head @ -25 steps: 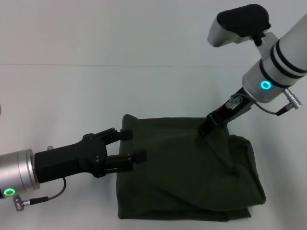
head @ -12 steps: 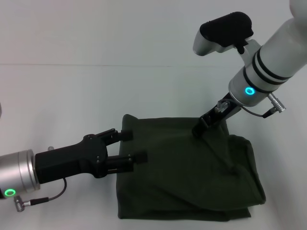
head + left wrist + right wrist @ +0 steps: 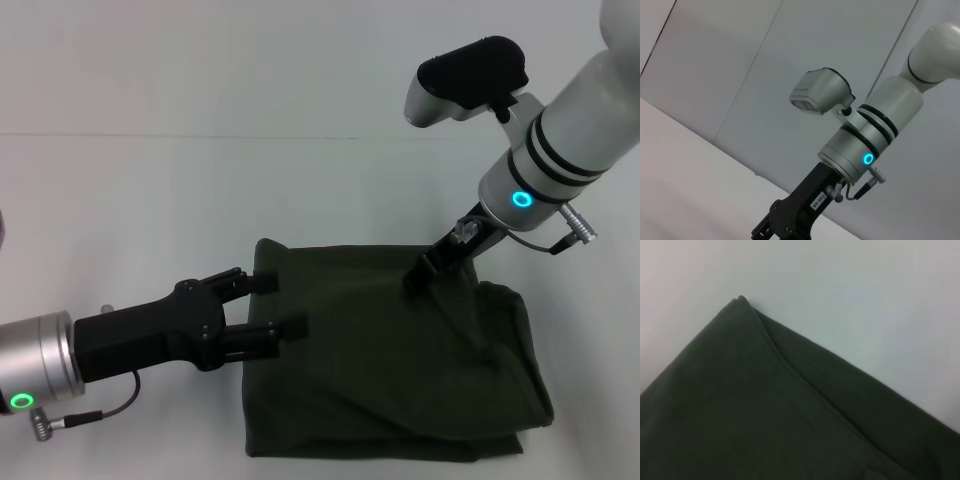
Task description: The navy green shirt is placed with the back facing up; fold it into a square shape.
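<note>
White table (image 3: pixel 150 200) holds the folded shirt (image 3: pixel 390 370); left gripper (image 3: pixel 275 305) spread apart, right gripper (image 3: pixel 415 280) partly open at the cloth.

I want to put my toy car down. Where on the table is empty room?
The white table is bare behind the shirt, and to its left beyond the left gripper. It is crowded at the shirt's far edge, where the right gripper presses, and its left edge.

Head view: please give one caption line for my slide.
Dark olive-green cotton shirt folded on white table; left tool open at its edge, right tool on its far edge.
</note>
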